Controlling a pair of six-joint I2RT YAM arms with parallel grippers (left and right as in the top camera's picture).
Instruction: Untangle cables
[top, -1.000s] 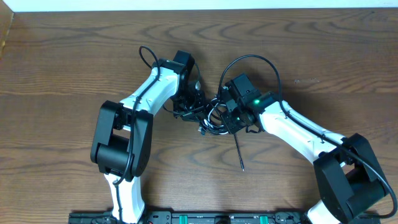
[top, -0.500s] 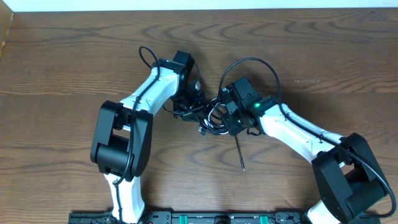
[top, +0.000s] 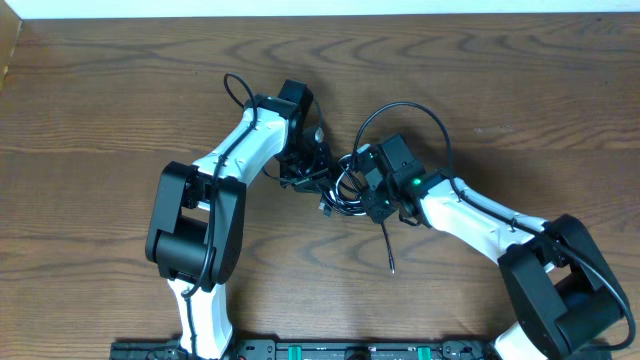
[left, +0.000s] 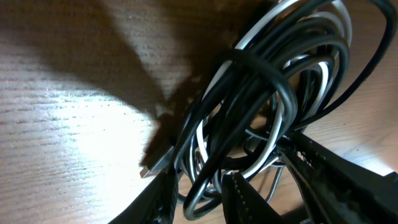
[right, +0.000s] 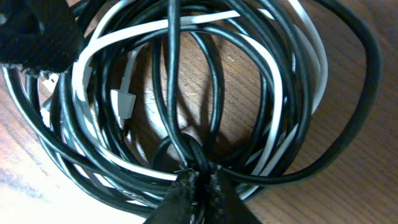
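The cables (top: 340, 188) lie as one tangled coil of black cords and a white cord at the middle of the table, between my two grippers. My left gripper (top: 308, 165) reaches in from the left. In its wrist view the fingers (left: 165, 199) stand on either side of black strands at the bundle's (left: 261, 81) lower edge, closed in on them (left: 202, 196). A metal plug (left: 155, 163) pokes out to the left. My right gripper (top: 366, 188) is on the coil's right side, pinched shut (right: 199, 182) on one black strand among the loops (right: 217, 74). The white cord (right: 124, 37) runs through them.
One black cord end (top: 386, 255) trails from the coil toward the front edge. Thick arm wires arch above each wrist (top: 235, 88) (top: 410, 100). A small white plug (right: 122, 102) lies inside the coil. The base rail (top: 330, 350) runs along the front.
My right gripper has closed onto a black strand, and its wrist has shifted slightly toward the front. The left arm has stayed put.
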